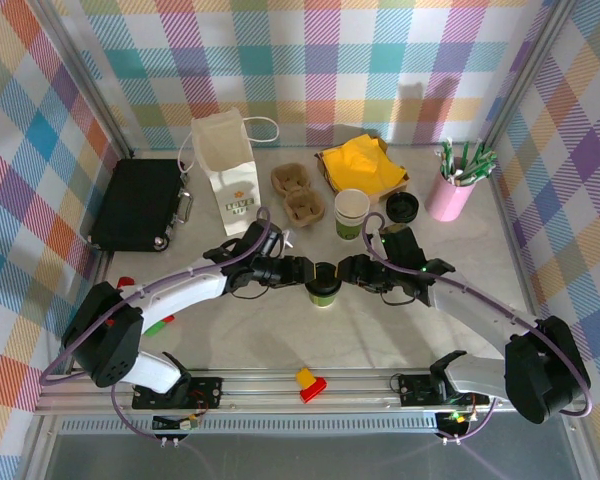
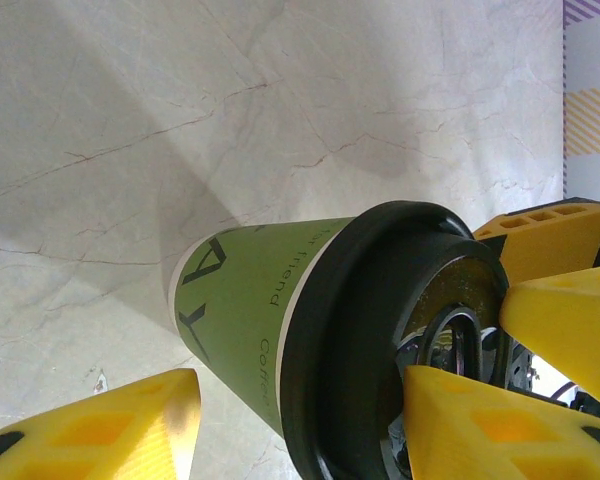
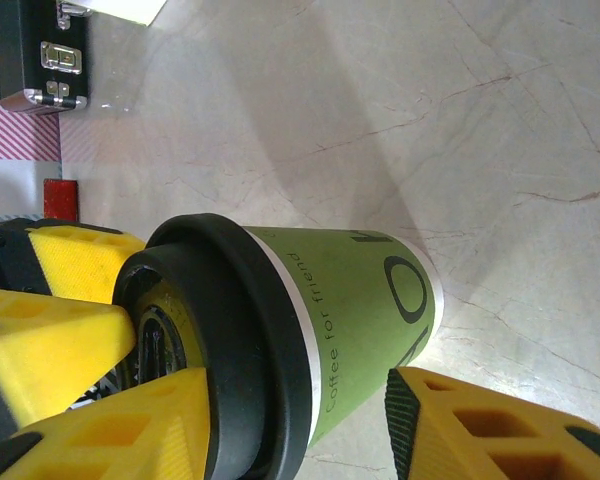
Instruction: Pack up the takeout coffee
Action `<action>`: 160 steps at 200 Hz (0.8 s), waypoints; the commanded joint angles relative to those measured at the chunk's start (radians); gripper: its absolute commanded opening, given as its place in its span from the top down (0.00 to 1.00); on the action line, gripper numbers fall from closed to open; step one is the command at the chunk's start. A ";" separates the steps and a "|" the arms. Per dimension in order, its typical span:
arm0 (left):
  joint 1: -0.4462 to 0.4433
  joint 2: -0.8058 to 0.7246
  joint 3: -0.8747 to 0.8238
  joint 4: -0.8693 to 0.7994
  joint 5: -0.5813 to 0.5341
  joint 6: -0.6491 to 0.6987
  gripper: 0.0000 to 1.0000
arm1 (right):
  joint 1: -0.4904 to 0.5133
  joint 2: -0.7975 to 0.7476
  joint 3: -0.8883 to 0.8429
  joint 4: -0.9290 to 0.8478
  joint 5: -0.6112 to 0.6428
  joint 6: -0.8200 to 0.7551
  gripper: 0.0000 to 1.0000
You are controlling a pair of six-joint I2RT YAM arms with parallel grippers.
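Nearest, at the bottom of the overhead view, a small red and yellow block (image 1: 310,383) sits on the rail between the two arm bases. Just above it, at the middle of the frame over the pale table (image 1: 280,340), is the coffee cup (image 1: 323,290). The left claw (image 1: 307,272) is at its left side and the right claw (image 1: 343,270) at its right.

The right claw looks part open at the cup's lid. In its wrist view one yellow finger (image 3: 110,420) presses the black lid (image 3: 245,330) at lower left. The other (image 3: 500,430) stands clear of the green wall at lower right.

The left claw's jaws are apart around the cup. In its wrist view one finger (image 2: 480,430) lies against the lid at lower right, while the other (image 2: 100,425), at lower left, stands clear of the wall. The cup rests on the table.

Farther up the overhead frame are a cream cup (image 1: 351,212), a loose black lid (image 1: 402,207) and two cardboard trays (image 1: 298,195). A white paper bag (image 1: 227,165) stands at upper left of centre.

The step in hand looks like both claws pressing the lid onto the cup. The next move calls for the left claw to open, and only then for the right claw to close. The cup should stay upright where it stands on the table, since a squeeze on the lid could pop it off.
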 commanded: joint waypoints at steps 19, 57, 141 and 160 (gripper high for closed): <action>-0.012 0.013 -0.004 -0.143 -0.023 0.015 0.46 | 0.001 0.020 -0.018 -0.062 0.034 0.002 0.50; -0.015 0.010 0.046 -0.157 -0.017 0.015 0.45 | 0.005 0.001 0.004 -0.082 0.037 -0.007 0.50; -0.015 -0.028 0.185 -0.232 -0.012 0.027 0.43 | 0.036 -0.053 0.135 -0.197 0.074 -0.036 0.47; -0.015 -0.052 0.209 -0.262 -0.029 0.032 0.43 | 0.048 -0.065 0.169 -0.233 0.091 -0.038 0.47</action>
